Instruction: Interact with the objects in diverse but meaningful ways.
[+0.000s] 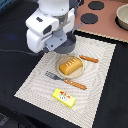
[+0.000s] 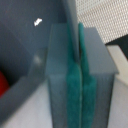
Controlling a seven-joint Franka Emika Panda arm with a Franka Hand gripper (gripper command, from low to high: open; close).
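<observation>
The arm (image 1: 50, 22) is seen low over the far part of the striped placemat (image 1: 35, 82), its white body hiding most of a grey-blue pot (image 1: 69, 46) beneath it. Part of the pot's side wall and inside is visible in the exterior view, just past the arm on the exterior view's right.

In the wrist view the gripper (image 2: 79, 55) is shown closed, its green pads (image 2: 72, 95) pressed together on a thin grey upright edge (image 2: 71, 20). This edge appears to be the pot's wall, though that cannot be confirmed from so close. A grey interior surface (image 2: 25, 45) lies beside the gripper, with a small white glint of light on it. A red tomato (image 2: 3, 85) is glimpsed at the picture's edge, partly cut off.

A golden bread loaf (image 1: 70, 65) is found on a small plate (image 1: 61, 72) at the middle of the placemat, near the pot but not touching it. A fork (image 1: 65, 80) with an orange handle lies just beside the plate, towards the near edge of the tabletop (image 1: 107, 107). A knife (image 1: 89, 58) with an orange handle lies beyond the plate, towards the exterior view's right. A yellow butter block (image 1: 64, 98) lies near the placemat's front edge, well apart from the gripper.

A toy stove top (image 1: 102, 20) with dark burners is seen at the far corner of the tabletop.
</observation>
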